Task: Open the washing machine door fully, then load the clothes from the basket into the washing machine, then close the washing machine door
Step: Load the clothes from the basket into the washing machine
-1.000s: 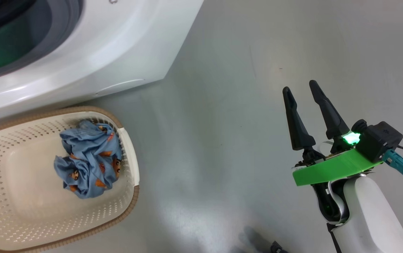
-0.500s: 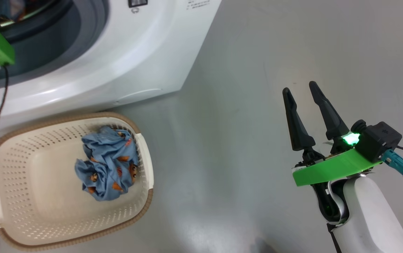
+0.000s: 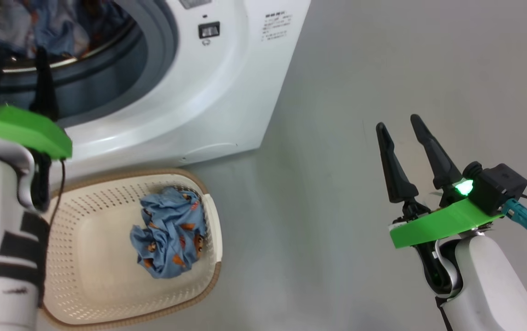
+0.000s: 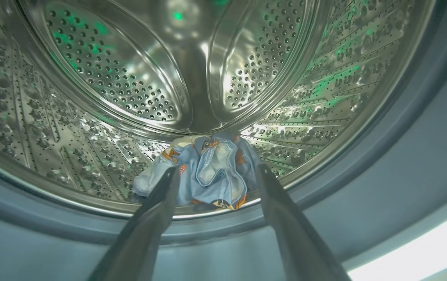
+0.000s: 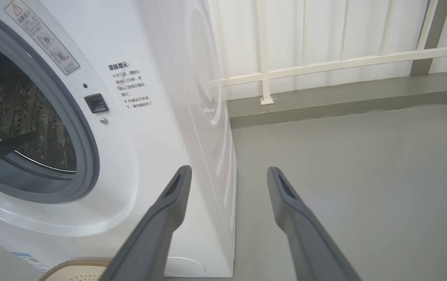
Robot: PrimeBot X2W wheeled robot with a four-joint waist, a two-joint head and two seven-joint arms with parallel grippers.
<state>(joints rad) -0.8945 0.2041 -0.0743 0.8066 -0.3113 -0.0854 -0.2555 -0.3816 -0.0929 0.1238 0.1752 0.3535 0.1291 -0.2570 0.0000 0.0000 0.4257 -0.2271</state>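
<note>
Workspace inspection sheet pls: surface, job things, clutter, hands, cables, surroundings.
Surface: grey floor, smooth and glossy.
Job's things: washing machine mouth uncovered. One clothes bundle lies in the drum near its front lip. A second clothes bundle lies in the basket, which stands on the floor by the machine's front.
Clutter: nothing seen.
Hands: left hand open at the drum mouth, holding nothing. Right hand open over the floor, holding nothing.
Cables: dark cable at the left wrist; teal plug with its lead at the right wrist.
Surroundings: white railing behind the machine.
</note>
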